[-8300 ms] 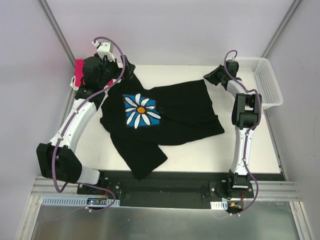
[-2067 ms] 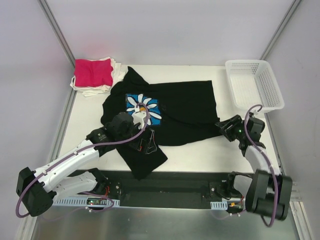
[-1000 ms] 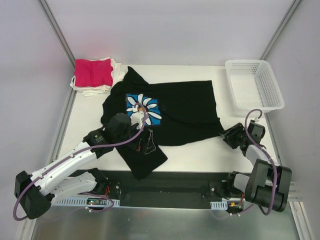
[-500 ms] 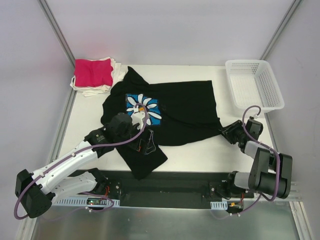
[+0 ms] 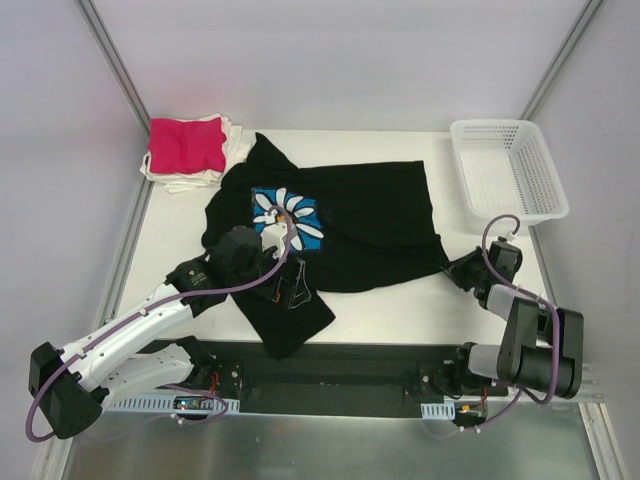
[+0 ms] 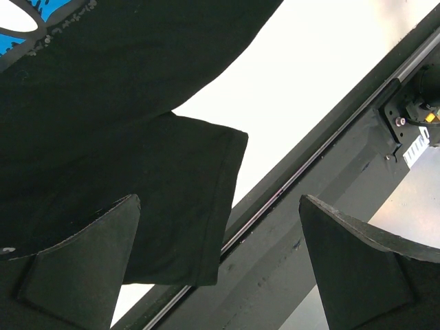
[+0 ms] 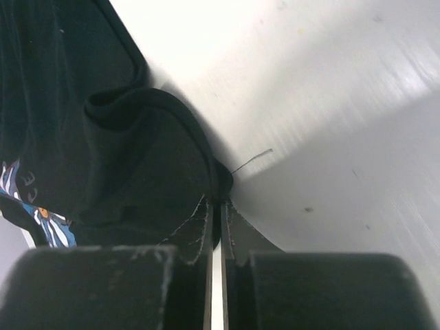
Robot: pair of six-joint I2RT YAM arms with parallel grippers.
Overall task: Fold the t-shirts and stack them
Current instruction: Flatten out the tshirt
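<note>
Shirts are seen in two places on the white table (image 5: 400, 300). A black t-shirt (image 5: 360, 225) is spread loosely across the middle, and its blue square daisy print (image 5: 285, 215) is turned face up toward the 9 o'clock side. One sleeve (image 5: 290, 320) is laid out toward 7 o'clock, close to the dark rail (image 5: 330, 365) at the near edge. At the 10 o'clock corner a folded magenta-pink shirt (image 5: 187, 145) is stacked on folded cream shirts (image 5: 236, 140), well apart from both arms. A white mesh basket (image 5: 553, 205) is set at the 2 o'clock corner.

The left gripper (image 5: 288, 285) is held over the black t-shirt at the 7 o'clock side of the print. In the left wrist view the left gripper (image 6: 218, 203) is seen with its fingers (image 6: 75, 268) spread wide. The hemmed end of the sleeve (image 6: 172, 206) is seen below the gap, and nothing is held between the fingers. Bare table (image 6: 309, 82) and the rail (image 6: 323, 206) are seen past the sleeve toward 3 o'clock.

The right gripper (image 5: 452, 268) is lowered to the table at the 4 o'clock corner of the black t-shirt. In the right wrist view the right gripper (image 7: 218, 205) is seen with its fingers (image 7: 185, 275) pressed together. A bunched corner of the black t-shirt (image 7: 151, 151) is pinched at their tips, and loose threads are seen there. A sliver of the print (image 7: 48, 220) is seen at 8 o'clock in that view, and bare table (image 7: 330, 103) lies toward 2 o'clock.
</note>
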